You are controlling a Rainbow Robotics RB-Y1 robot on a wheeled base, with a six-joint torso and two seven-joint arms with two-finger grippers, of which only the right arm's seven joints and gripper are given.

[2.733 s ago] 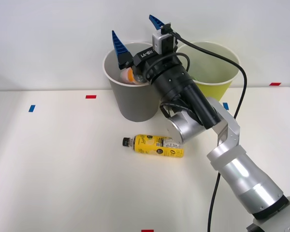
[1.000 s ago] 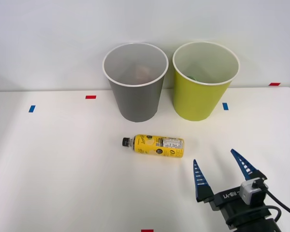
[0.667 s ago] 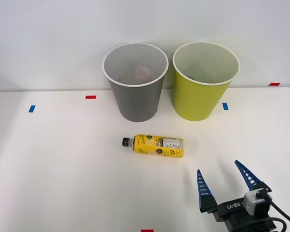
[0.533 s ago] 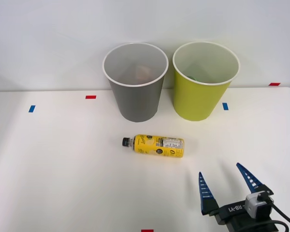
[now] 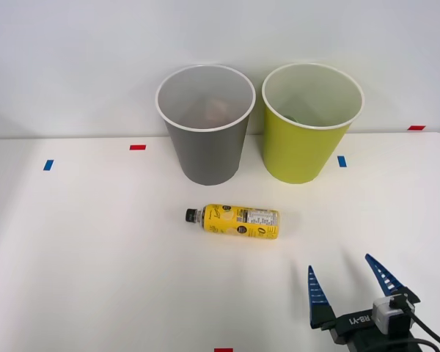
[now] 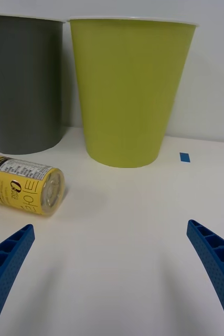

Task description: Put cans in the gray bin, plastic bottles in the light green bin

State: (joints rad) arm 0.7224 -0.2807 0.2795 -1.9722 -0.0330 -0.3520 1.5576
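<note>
Lying on its side mid-frame, the yellow plastic bottle looks light, slick and roll-prone, so the right gripper, fingers spread wide lower right, should probably pinch across its labelled middle.

My wrist housing reads "RB-Y1", upside down. Bottle label: black print w/ large "O", rest too small to read.

Right gripper: two blue ribbed, tapered fingers on black body with white lettering; small gray-white block, black cable.
</note>
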